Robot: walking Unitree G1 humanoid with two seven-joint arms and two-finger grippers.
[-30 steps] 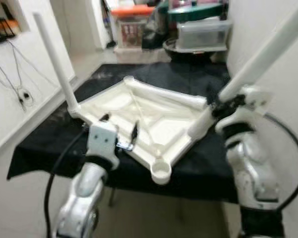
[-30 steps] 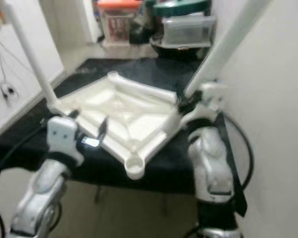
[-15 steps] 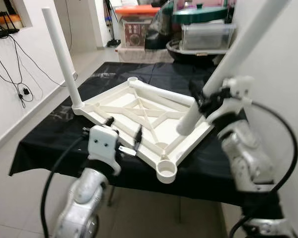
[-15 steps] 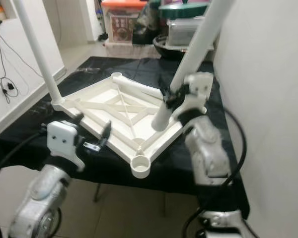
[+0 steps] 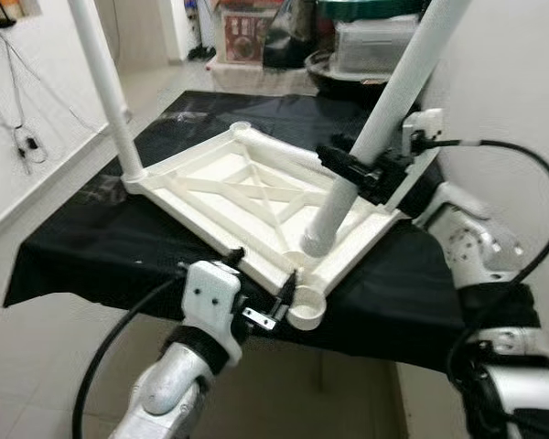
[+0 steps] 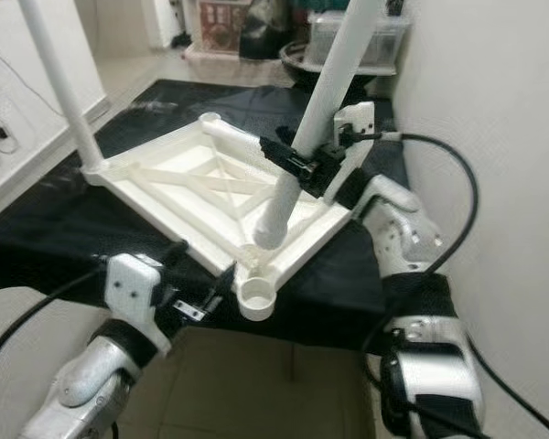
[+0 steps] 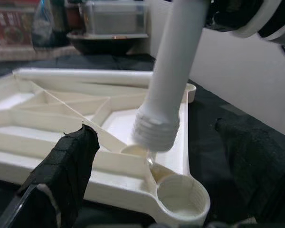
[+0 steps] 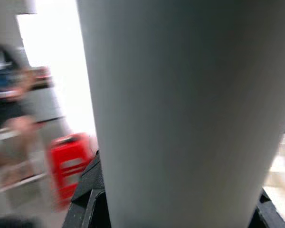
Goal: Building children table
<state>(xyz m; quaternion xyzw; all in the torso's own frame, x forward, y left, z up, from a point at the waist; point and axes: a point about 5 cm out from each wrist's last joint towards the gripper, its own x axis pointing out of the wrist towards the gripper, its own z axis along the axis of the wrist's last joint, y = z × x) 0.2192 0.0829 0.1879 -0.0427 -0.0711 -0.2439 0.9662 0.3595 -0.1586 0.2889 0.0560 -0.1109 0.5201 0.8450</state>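
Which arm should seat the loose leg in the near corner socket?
Right. Its tool already grips the leg, threaded end just above the socket. Left tool is open at the tabletop edge.

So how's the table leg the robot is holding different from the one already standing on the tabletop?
The held leg is tilted, gripped by the right gripper, its threaded end hanging above the tabletop. The standing leg is upright, seated in its corner socket, with nothing gripping it. Both are plain white tubes.

tabletop [image 5: 256,197]: cream-white | leg [image 5: 384,119]: white | surface [image 5: 91,238]: black cloth | arms: silver | floor [image 5: 37,366]: beige tile
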